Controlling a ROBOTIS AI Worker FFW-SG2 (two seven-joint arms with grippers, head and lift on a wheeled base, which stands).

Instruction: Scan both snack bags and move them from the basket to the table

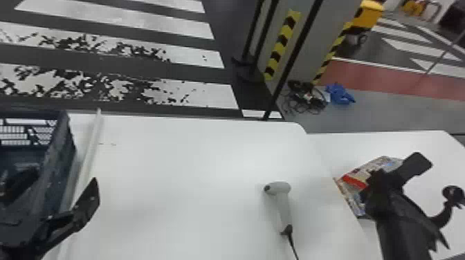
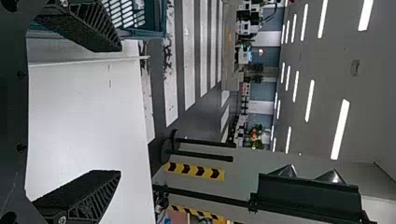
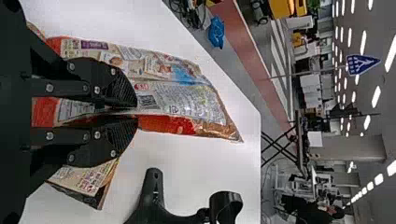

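Red-and-beige snack bag (image 3: 187, 100) is gripped by right tool (image 1: 372, 188) above counter (image 1: 420, 142), second bag (image 3: 88, 179) perhaps glimpsed beneath; left tool (image 1: 62, 179) is held open near basket (image 1: 57, 157).

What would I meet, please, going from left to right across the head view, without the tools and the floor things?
Dark blue plastic basket, long thin white rail, pale grey handheld scanner, colourful printed snack packaging, black curved stand.

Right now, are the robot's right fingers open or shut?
Shut: the right fingers are squeezed together on a snack bag.
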